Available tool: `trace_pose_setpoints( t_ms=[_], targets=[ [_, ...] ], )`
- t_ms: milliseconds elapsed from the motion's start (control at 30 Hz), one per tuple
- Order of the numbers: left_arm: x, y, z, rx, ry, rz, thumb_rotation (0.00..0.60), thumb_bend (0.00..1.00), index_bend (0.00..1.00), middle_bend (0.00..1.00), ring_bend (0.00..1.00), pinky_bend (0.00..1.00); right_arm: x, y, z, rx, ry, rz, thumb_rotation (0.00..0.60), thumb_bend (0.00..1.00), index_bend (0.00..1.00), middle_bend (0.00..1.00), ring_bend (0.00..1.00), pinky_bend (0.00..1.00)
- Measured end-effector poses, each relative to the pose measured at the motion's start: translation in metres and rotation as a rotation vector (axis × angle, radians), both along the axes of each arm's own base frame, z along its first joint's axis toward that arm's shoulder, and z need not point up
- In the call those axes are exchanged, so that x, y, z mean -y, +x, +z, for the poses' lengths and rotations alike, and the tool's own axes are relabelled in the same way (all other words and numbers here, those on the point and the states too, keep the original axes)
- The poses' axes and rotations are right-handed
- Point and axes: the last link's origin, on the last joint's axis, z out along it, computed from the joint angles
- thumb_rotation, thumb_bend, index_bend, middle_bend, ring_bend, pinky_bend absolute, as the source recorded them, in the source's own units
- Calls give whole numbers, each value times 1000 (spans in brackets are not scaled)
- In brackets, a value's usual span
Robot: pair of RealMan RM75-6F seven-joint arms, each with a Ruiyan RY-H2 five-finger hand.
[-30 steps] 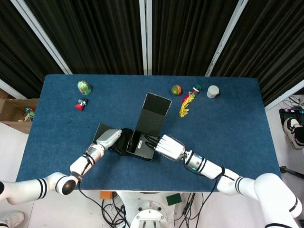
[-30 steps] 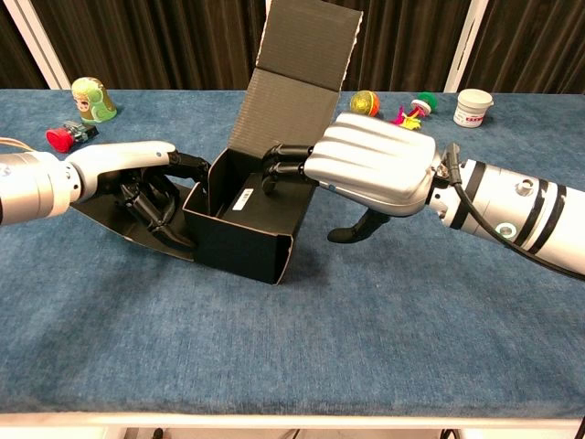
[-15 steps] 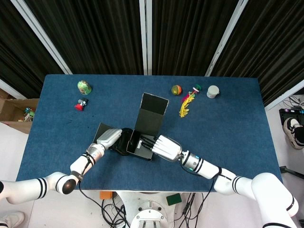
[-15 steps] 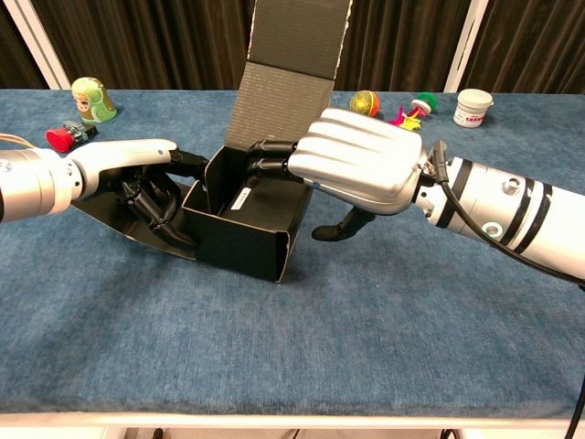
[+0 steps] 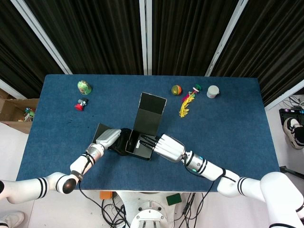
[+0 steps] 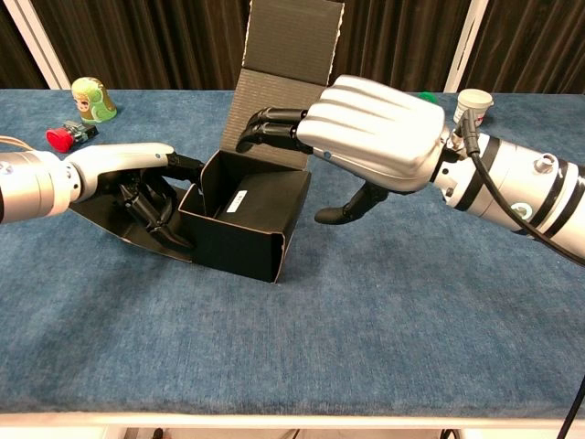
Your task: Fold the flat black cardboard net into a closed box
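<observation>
The black cardboard box (image 6: 245, 219) stands half-formed near the table's front, its walls up and its top open, with a white label inside. Its lid panel (image 6: 291, 55) rises upright from the back wall; it also shows as the lid panel (image 5: 151, 112) in the head view. My left hand (image 6: 128, 178) grips the box's left wall, fingers at the rim and thumb outside over the flat side flap (image 6: 110, 210). My right hand (image 6: 375, 137) hovers above the box's right side, fingers stretched out with their fingertips (image 6: 260, 128) in the air above the open box. In the head view, the left hand (image 5: 109, 138) and right hand (image 5: 167, 146) flank the box (image 5: 140, 144).
A green doll (image 5: 84, 87) and a red toy (image 5: 80, 104) lie at the back left. A coloured ball (image 5: 176, 89), a yellow feathered toy (image 5: 186, 104) and a white jar (image 5: 213, 91) sit at the back right. Blue cloth covers the table (image 5: 228, 123).
My right hand has lifted from the box's inside rim up to above the open box. The lid stands a little more upright. The left hand has stayed put.
</observation>
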Motion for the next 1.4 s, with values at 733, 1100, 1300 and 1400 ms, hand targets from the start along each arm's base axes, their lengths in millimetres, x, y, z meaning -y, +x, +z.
trace_pose_setpoints(
  t_ms=[733,1100,1300,1400],
  targets=[
    [-2,-1,-1,15,-14,41,568,29,482,435,634,952,6,-1,-28,-165,42,-10,600,279,462,300,708,1000],
    [-1,-3,0,21,-14,50,568,30,482,435,634,953,6,-4,-33,-185,58,-5,600,514,686,487,738,1000],
    [-1,-3,1,25,-12,52,568,30,482,435,634,953,7,-6,-35,-213,57,1,600,635,806,578,749,1000],
    [0,-3,1,28,-11,51,567,30,482,435,634,953,8,-5,-36,-216,57,3,600,668,870,647,756,1000]
  ],
)
